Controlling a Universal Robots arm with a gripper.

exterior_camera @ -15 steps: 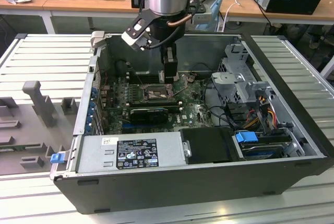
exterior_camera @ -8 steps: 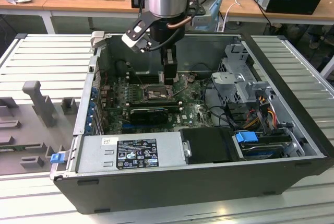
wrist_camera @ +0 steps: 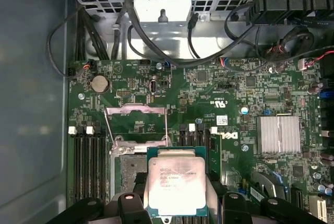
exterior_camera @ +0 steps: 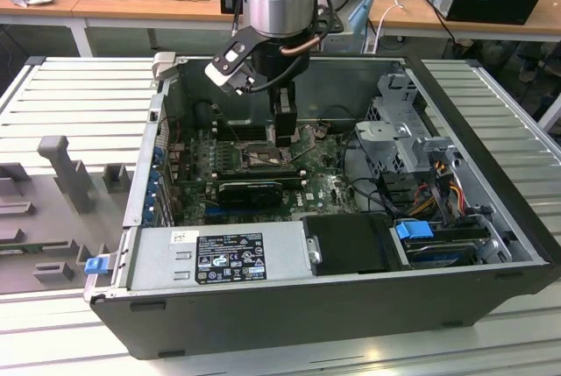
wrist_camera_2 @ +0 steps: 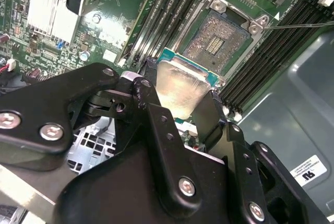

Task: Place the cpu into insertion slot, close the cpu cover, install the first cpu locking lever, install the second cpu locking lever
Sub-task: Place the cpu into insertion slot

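One cpu sits clamped by its edges between the fingers of my end effector, pale metal top facing up. I hang inside the open computer case on the slatted worktop, low over the green motherboard. Insertion slot lies uncovered, contacts exposed. The chip overlaps one edge of it in both wrist views and is not yet seated.

In the second wrist view the gripper's black fingers are covering parts of the sides of the cpu it is clamping. In the first wrist view that cpu is hiding much of the insertion slot, which is showing too small to judge at the middle of the exterior view.
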